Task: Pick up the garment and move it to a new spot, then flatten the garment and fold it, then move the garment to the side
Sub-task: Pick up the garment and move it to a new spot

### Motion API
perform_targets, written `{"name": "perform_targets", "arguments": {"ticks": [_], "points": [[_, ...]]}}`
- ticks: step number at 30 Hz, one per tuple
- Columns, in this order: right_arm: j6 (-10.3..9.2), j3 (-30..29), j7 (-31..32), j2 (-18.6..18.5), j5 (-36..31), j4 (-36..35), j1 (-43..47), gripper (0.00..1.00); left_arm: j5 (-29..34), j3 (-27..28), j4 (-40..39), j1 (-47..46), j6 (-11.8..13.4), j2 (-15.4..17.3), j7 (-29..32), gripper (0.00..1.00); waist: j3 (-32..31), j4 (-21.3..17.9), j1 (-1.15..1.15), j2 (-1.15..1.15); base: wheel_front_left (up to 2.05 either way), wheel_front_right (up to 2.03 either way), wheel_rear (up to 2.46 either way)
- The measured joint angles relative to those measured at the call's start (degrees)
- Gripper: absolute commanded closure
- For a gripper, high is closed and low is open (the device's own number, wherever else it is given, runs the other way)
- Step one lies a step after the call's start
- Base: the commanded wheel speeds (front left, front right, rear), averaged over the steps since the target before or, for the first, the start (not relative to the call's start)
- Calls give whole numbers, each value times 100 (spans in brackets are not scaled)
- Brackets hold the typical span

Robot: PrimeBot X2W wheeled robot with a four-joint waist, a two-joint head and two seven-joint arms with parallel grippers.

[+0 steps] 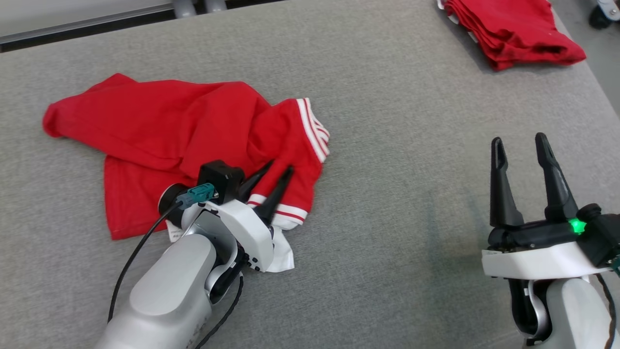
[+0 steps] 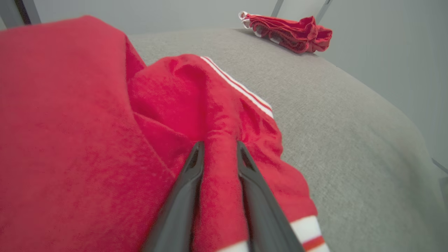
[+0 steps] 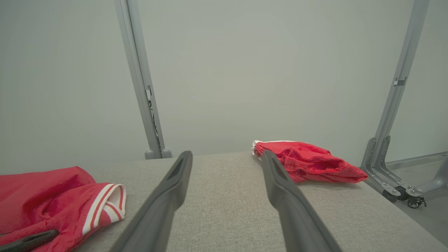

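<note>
While the garment [image 1: 184, 126] lies crumpled on the left half of the grey desk [image 1: 397, 145], the left claw [image 1: 280, 169] is opening around a ridge of its red cloth near the striped cuff [image 1: 315, 131], the fold filling the gap between both fingers. The right claw [image 1: 518, 140] hangs well apart from it over bare desk, fingers spread wide and empty. A second red pile [image 1: 508, 29], folded, sits at the desk's far right corner. Another striped band [image 1: 288, 213] shows beside the left claw's base.
</note>
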Motion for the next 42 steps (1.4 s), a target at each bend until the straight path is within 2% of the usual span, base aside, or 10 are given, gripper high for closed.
{"name": "perform_targets", "arguments": {"ticks": [1, 6, 9, 11, 15, 18, 21, 27, 33, 42], "points": [[0, 32, -1, 3, 1, 14, 3, 0, -24, -25, 57, -32, -13, -42, -141, 0, -16, 55, 0, 0, 0, 0, 0], [0, 336, 0, 8, -1, 137, 136, 0, -79, 210, 133, -3, 79, -164, -824, 0, -257, 337, 0, 0, 0, 0, 0], [0, 503, 0, 23, 100, 216, 236, 0, 25, 584, -171, 339, 442, -138, -926, 0, -504, 511, 0, 0, 0, 0, 0], [0, 506, -1, 48, 248, 222, 321, 0, 323, 1032, -767, 689, 765, -113, -933, 0, -675, 649, 0, 0, 0, 0, 0], [-1, 545, 0, 58, 227, 278, 522, 0, 816, 1947, -1735, 1810, 1128, -283, -943, 0, -1024, 964, 0, 0, 0, 0, 0], [-1, 706, 0, 60, 187, 383, 657, 0, 1307, 2627, -2283, 2602, 1265, -387, -945, 0, -1301, 1178, 0, 0, 0, 0, 0], [0, 762, 0, 77, 48, 464, 788, 0, 1759, 3105, -2735, 3265, 1234, -512, -944, 0, -1566, 1353, 0, 0, 0, 0, 0], [-1, 840, -1, 102, -37, 490, 1177, 0, 2206, 3505, -3259, 4229, 1084, -647, -946, 0, -1979, 1585, 0, 0, 0, 0, 0], [-1, 809, 0, 101, -174, 475, 1606, 0, 2138, 3378, -3382, 4796, 1172, -660, -945, 0, -2289, 1668, 0, 0, 0, 0, 0], [-1, 883, 0, 116, -231, 479, 1640, 0, 2305, 3318, -3409, 4881, 1272, -661, -945, 0, -2444, 1566, 0, 0, 0, 0, 0]]}}
